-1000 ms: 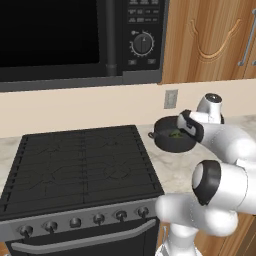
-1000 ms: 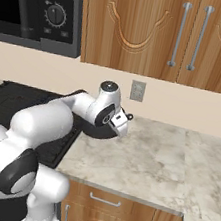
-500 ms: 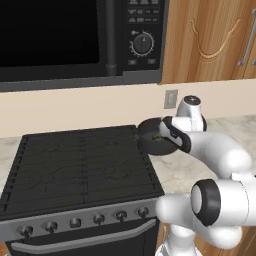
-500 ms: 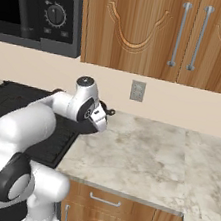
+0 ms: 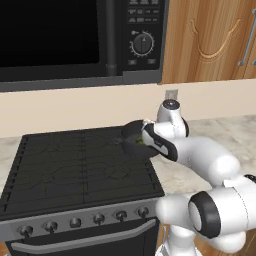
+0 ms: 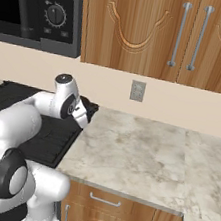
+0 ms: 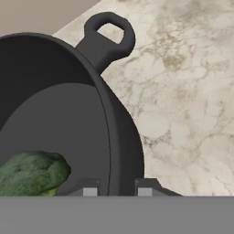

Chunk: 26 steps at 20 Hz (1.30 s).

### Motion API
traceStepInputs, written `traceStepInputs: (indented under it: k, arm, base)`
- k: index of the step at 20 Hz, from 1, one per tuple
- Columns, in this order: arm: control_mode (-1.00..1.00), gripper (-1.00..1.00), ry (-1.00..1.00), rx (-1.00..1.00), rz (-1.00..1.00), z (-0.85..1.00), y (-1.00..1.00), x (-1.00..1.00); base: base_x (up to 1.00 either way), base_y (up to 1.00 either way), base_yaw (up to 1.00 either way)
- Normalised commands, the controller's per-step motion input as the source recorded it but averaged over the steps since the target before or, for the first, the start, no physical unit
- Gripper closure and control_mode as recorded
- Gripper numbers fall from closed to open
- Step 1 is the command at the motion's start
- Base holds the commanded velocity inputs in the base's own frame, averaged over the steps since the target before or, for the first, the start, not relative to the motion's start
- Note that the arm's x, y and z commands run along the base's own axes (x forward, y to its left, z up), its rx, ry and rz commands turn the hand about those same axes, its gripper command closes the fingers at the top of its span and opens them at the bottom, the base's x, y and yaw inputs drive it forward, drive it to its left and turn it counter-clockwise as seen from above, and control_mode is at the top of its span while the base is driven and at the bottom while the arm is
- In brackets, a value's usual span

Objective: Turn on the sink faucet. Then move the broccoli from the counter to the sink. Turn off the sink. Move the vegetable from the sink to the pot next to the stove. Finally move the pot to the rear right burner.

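My gripper (image 7: 117, 189) is shut on the rim of the small dark pot (image 7: 68, 105), one fingertip inside the wall and one outside. The green broccoli (image 7: 29, 173) lies inside on the pot's floor. In the left base view the pot (image 5: 131, 135) sits over the rear right edge of the black stove (image 5: 75, 165), with the gripper (image 5: 148, 140) on its right side. Whether the pot rests on the grate I cannot tell. From the right, the gripper (image 6: 86, 116) and pot (image 6: 89, 107) are at the stove's edge by the counter (image 6: 142, 148). The sink and its faucet are out of view.
A microwave (image 5: 75, 40) hangs above the stove, and a wall outlet (image 6: 137, 90) is set in the backsplash. Wooden cabinets (image 6: 184, 38) run above the counter. Knobs and a handle bar (image 5: 75, 222) line the stove front.
The arm has swung left with the pot in its grip, taking it from the counter beside the stove to the cooktop's rear right corner. The broccoli stays inside.
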Motion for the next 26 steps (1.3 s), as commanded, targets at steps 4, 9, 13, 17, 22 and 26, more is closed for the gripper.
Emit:
traceStepInputs:
  k: [4, 9, 13, 17, 22, 26]
  arm:
    - [-1.0, 1.0, -0.01, 0.0, 0.0, 0.0, 0.54, 0.27]
    - [-1.0, 1.0, -0.01, 0.0, 0.0, 0.0, 0.38, 0.37]
    - [-1.0, 1.0, -0.01, 0.0, 0.0, 0.0, 0.13, 0.2]
    - [-1.0, 1.0, 0.0, 0.0, 0.0, 0.0, 0.0, 0.05]
    - [-1.0, 1.0, 0.05, 0.0, 0.0, 0.0, 0.17, 0.18]
    - [-1.0, 1.0, 0.04, 0.0, 0.0, -0.02, 0.24, 0.28]
  base:
    - [0.0, 0.0, 0.0]
    - [0.0, 0.0, 0.0]
    - [0.0, 0.0, 0.0]
    - [0.0, 0.0, 0.0]
    - [0.0, 0.0, 0.0]
    - [0.0, 0.0, 0.0]
